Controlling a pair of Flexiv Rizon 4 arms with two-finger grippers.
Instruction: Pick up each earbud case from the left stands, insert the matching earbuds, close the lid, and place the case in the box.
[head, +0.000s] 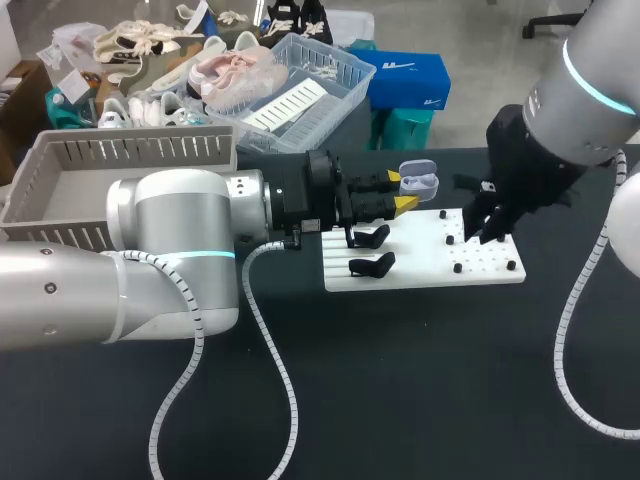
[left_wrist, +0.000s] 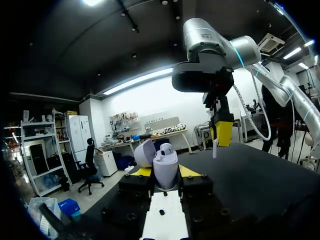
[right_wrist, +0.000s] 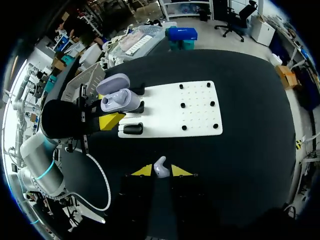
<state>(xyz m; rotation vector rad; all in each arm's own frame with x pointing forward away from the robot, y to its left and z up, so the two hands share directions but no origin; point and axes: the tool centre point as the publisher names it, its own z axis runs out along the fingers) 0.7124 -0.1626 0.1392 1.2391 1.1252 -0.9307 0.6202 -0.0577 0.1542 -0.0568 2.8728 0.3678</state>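
Dark table (head: 400, 380), 1 white board (head: 430, 272) carrying 3 black stands (head: 372, 237) and 6 black pegs (right_wrist: 183, 105). Earbud case (left_wrist: 165, 170): 1, lavender, lid open, 1 seated earbud (left_wrist: 166, 148), clamped between the left gripper (left_wrist: 162, 175) fingers over the board's stand end. Right gripper (right_wrist: 161, 171) pinches 1 white earbud (right_wrist: 160, 166), short of the board. Grey slatted box (head: 60, 165): 1, beside the left arm.
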